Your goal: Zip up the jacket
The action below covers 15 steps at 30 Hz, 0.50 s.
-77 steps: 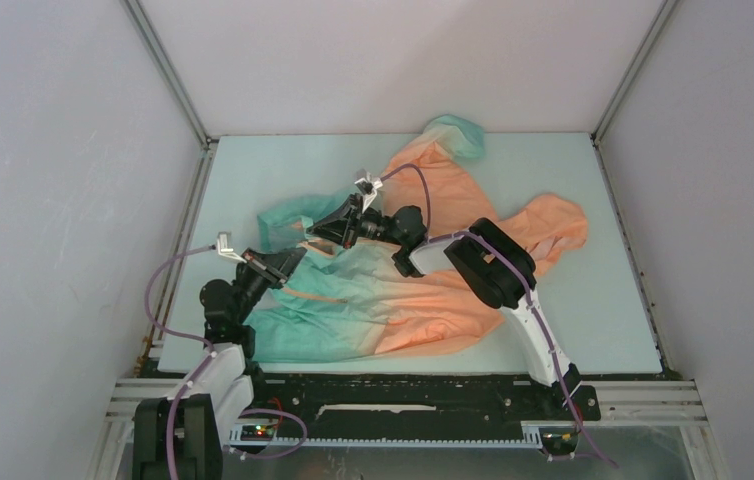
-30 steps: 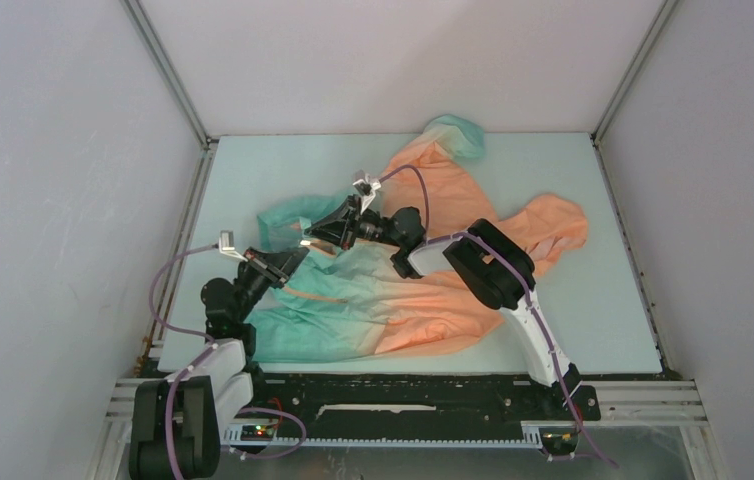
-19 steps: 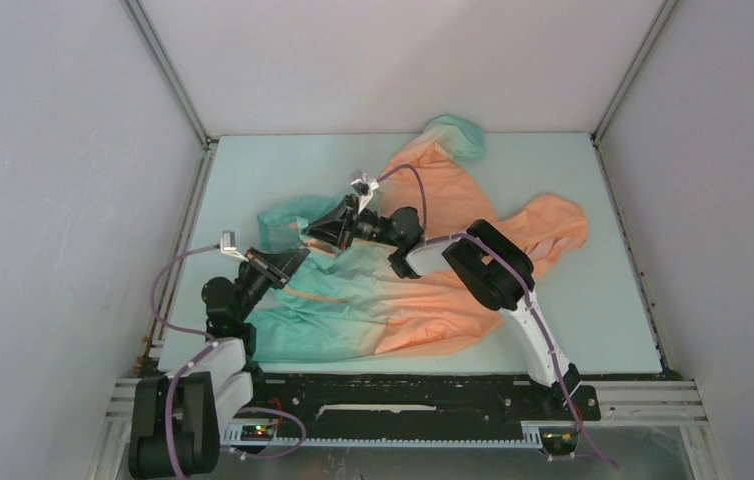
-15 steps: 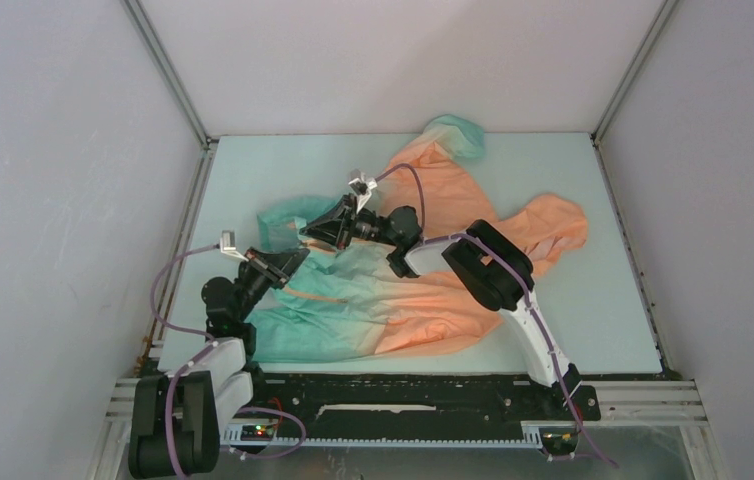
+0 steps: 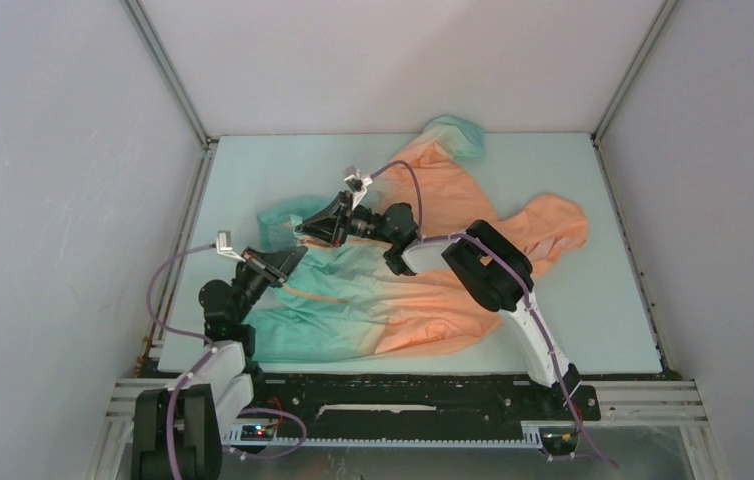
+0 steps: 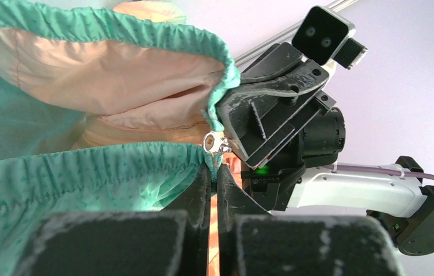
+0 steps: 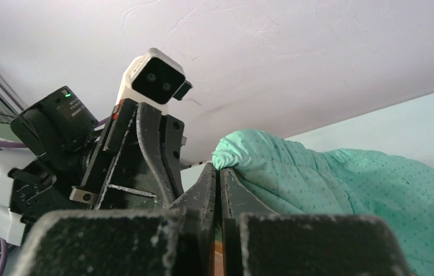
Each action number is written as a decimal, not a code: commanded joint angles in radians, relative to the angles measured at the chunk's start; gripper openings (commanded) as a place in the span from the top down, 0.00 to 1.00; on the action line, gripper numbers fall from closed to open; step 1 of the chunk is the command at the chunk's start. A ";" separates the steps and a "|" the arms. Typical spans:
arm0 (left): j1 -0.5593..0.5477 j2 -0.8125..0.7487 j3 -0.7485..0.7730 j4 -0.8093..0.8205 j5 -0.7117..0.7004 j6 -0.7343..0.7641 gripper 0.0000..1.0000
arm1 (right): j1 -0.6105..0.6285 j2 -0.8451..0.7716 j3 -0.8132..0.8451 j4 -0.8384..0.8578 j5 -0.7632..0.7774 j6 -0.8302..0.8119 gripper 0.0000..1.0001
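One jacket point(image 5: 403, 290) lies spread on the table point(image 5: 573, 300), teal hem to the left. Two grippers meet at that hem. The left gripper point(image 6: 214, 172) pinches the teal hem at one front edge. The right gripper point(image 7: 219, 175), fingers pressed together, apparently nips the hem beside one silver zip pull point(image 6: 213, 142).

Both arms have white moulded lower links point(image 5: 531, 330), black cylindrical joint housings point(image 5: 488, 268) and black scuffed wedge-shaped fingers point(image 6: 272, 106). Purple cables point(image 6: 370, 168) run externally. White camera blocks point(image 7: 154, 77) top the wrists.

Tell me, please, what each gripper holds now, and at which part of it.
Both hold the jacket. The left gripper is shut on its teal hem at one front edge; the right gripper pinches the facing hem end.
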 commanded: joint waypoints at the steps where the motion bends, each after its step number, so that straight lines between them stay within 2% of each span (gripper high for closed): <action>1: 0.002 -0.041 -0.011 -0.042 0.021 0.033 1.00 | 0.009 -0.016 0.035 -0.016 0.037 -0.026 1.00; 15: -0.037 -0.078 -0.007 -0.066 -0.024 0.072 1.00 | 0.026 -0.007 0.084 -0.088 0.087 -0.020 1.00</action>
